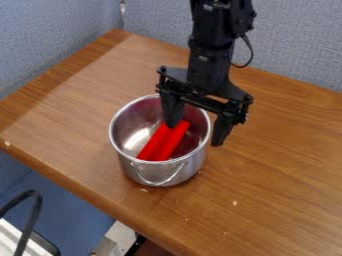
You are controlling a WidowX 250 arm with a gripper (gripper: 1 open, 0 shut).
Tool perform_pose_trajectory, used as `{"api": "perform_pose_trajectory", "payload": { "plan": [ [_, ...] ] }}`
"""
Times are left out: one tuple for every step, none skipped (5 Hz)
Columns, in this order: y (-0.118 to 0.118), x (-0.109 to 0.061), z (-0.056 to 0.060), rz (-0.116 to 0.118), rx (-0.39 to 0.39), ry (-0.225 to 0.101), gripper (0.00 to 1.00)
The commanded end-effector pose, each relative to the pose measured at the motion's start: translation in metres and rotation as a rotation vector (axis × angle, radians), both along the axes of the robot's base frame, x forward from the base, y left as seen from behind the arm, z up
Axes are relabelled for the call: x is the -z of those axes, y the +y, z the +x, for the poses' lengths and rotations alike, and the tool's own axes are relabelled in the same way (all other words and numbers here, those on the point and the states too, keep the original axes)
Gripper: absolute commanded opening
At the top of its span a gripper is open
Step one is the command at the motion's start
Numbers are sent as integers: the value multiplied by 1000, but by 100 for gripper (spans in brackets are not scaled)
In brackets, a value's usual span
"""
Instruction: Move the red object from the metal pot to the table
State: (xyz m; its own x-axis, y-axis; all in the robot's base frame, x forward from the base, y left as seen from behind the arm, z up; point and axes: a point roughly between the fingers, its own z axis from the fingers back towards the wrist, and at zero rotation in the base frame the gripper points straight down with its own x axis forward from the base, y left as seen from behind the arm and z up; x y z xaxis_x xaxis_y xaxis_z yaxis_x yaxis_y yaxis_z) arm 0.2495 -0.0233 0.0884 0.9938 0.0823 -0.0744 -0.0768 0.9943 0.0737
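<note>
The red object, a long flat bright red bar, leans inside the metal pot, which stands on the brown wood table near its front edge. My black gripper hangs over the pot's far right rim, its jaws wide open. The left finger dips toward the bar's upper end and the right finger stands outside the rim. Nothing is held between them. The pot's thin wire handle hangs down its front.
A grey-blue fabric wall rises behind the table at the left. The table's rounded front edge runs just below the pot, with a black cable and floor beyond.
</note>
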Motion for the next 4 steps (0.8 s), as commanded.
{"api": "perform_pose_trajectory", "payload": {
  "plan": [
    [15,-11,-1,5,-54,-44,100],
    [23,-12,-1,5,-69,-54,100],
    [30,-14,2,8,-82,-56,100],
    [39,-12,6,13,-120,-55,100]
  ]
}}
